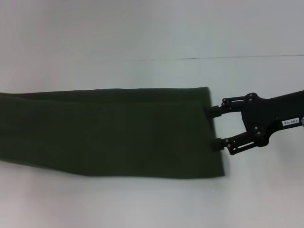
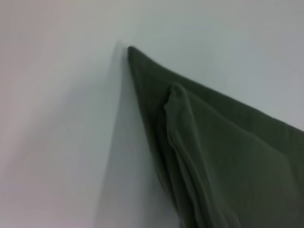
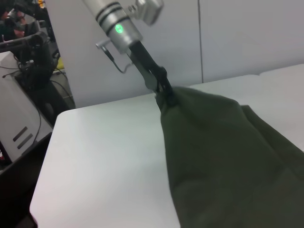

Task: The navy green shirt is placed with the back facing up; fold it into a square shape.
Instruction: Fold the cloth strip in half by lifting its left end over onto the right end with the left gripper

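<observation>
Your navy green shirt (image 1: pixel 109 133) lies folded into a long dark band across the middle of the head view, running off the frame's left edge on the white table (image 1: pixel 142 33). Your right gripper (image 1: pixel 216 128) sits at the band's right edge, fingers spread apart, tips above the cloth. In the right wrist view, your left gripper (image 3: pixel 165 93) is clamped on the shirt's far end. Bare table lies above and below the band.
</observation>
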